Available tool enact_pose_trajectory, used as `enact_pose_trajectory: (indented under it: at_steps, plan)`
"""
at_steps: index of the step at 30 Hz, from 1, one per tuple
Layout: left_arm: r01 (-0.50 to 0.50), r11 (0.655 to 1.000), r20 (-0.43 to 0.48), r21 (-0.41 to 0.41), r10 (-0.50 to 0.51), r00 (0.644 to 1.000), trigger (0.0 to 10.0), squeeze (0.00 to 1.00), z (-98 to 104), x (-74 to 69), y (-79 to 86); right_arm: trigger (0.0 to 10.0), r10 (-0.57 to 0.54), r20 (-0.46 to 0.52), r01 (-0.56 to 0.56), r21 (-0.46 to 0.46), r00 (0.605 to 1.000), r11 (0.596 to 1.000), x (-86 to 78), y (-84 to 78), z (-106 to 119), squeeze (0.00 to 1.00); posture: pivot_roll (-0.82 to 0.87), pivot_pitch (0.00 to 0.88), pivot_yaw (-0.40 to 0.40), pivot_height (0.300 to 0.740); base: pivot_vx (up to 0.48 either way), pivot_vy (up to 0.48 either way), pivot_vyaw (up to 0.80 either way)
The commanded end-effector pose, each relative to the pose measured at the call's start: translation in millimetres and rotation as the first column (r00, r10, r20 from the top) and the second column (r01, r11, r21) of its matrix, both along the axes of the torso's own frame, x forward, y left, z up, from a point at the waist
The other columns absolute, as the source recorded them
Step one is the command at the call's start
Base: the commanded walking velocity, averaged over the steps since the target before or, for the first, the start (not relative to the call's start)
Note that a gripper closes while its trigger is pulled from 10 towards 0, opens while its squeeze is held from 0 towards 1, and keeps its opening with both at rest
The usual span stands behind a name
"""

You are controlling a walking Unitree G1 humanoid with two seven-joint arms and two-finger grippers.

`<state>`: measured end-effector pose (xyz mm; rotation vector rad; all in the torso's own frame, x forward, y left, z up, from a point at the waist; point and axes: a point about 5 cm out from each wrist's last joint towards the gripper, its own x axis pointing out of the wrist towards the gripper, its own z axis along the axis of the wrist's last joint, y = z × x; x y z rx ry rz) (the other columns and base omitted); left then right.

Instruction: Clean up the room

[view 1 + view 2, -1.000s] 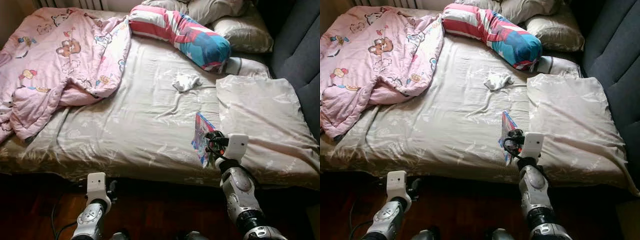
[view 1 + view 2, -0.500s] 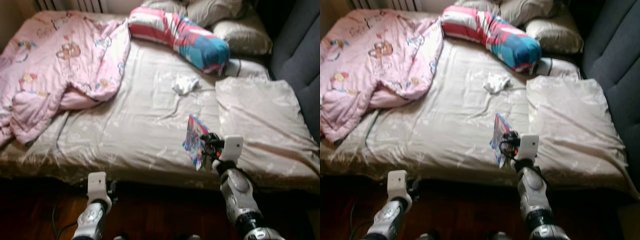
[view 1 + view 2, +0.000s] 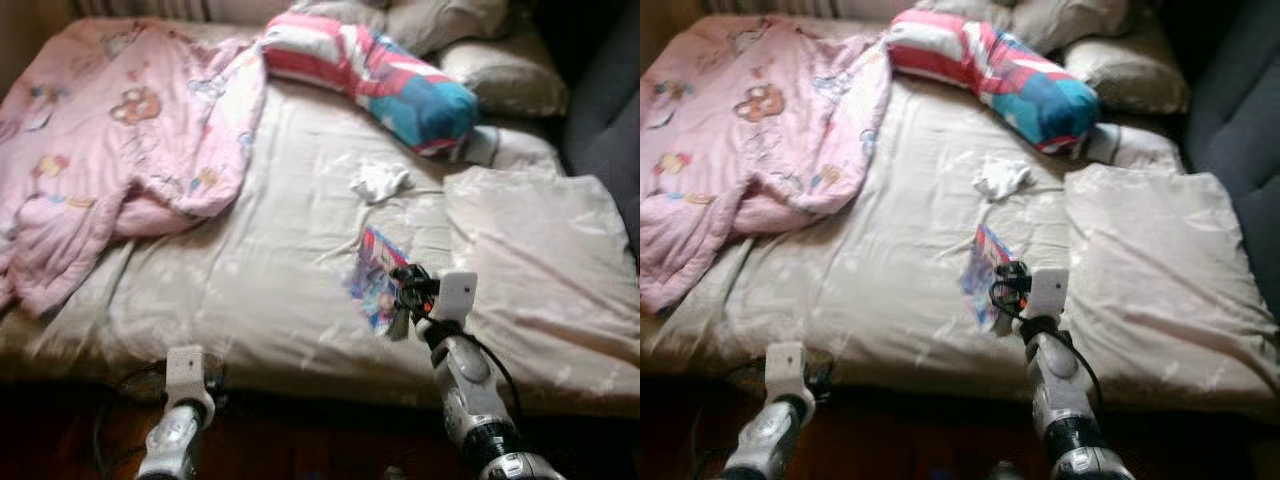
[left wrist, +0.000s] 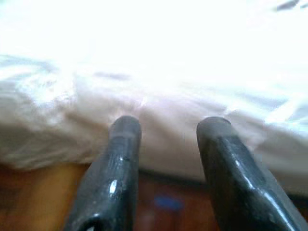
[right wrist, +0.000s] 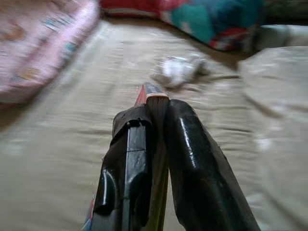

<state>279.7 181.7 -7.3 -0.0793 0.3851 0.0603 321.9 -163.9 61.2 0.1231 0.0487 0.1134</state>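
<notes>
The right gripper (image 5: 156, 113) has its jaws closed on a thin colourful book (image 3: 375, 278), gripping its edge and holding it upright well above the bed (image 3: 270, 250), near the bed's front edge. Farther up the bed from the book lies a crumpled white cloth (image 3: 380, 181). The left gripper (image 4: 166, 127) hangs low by the bed's front edge, jaws apart and empty.

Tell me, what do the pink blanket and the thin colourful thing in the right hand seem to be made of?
The pink blanket looks like soft quilted cotton-type fabric, matte, puffy and creased. The thin colourful thing, pinched in the right hand, looks like a booklet of glossy printed paper or card: flat, stiff, with a pale edge.
</notes>
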Motion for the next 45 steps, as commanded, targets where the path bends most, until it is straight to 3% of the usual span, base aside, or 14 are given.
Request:
enact_pose_trajectory:
  at_steps: [1, 9, 14, 25, 35, 45]
  plan:
    - [-0.029, 0.999, -0.048, 0.02, 0.03, 0.998, 10.0, 0.0, -10.9, -14.5, 14.1, 10.0, 0.005, 0.046, -0.005, 0.015, 0.999, 1.0, 5.8, 8.9, 10.4, 0.0, -0.05, 0.214, -0.039, 0.74, 0.307, 0.0, 0.0]
    - [-0.031, 0.999, -0.045, 0.022, 0.032, 0.998, 10.0, 0.0, -10.5, -14.3, 14.3, 10.0, -0.067, 0.01, 0.066, 0.036, 0.998, 0.997, 5.7, 1.9, 6.2, 0.0, -0.05, 0.219, -0.04, 0.74, 0.097, 0.0, 0.0]
    - [-0.03, 0.999, -0.045, 0.024, 0.031, 0.999, 10.0, 0.0, -10.4, -14.1, 14.4, 10.0, -0.108, -0.034, 0.111, 0.101, 0.994, 0.989, 3.9, -0.8, -0.2, 0.0, -0.05, 0.221, -0.038, 0.74, 0.0, 0.0, 0.0]
    - [-0.028, 0.999, -0.047, 0.029, 0.029, 0.998, 10.0, 0.0, -10.5, -14.4, 15.3, 10.0, -0.154, -0.065, 0.159, 0.083, 0.986, 0.984, 3.6, -4.8, -3.7, 0.0, -0.05, 0.222, -0.036, 0.74, 0.0, 0.0, 0.0]
    - [-0.027, 0.999, -0.048, 0.034, 0.029, 0.998, 10.0, 0.0, -10.7, -14.7, 15.9, 10.0, -0.184, -0.083, 0.19, 0.08, 0.979, 0.978, 3.8, -7.9, -5.4, 0.0, -0.04, 0.224, -0.034, 0.705, 0.0, 0.0, 0.0]
    - [-0.024, 0.999, -0.049, 0.037, 0.026, 0.998, 10.0, 0.0, -10.9, -15.1, 15.8, 10.0, -0.192, -0.078, 0.201, 0.118, 0.978, 0.972, 4.8, -6.7, -4.4, 0.0, -0.04, 0.226, -0.031, 0.7, 0.0, 0.0, 0.0]
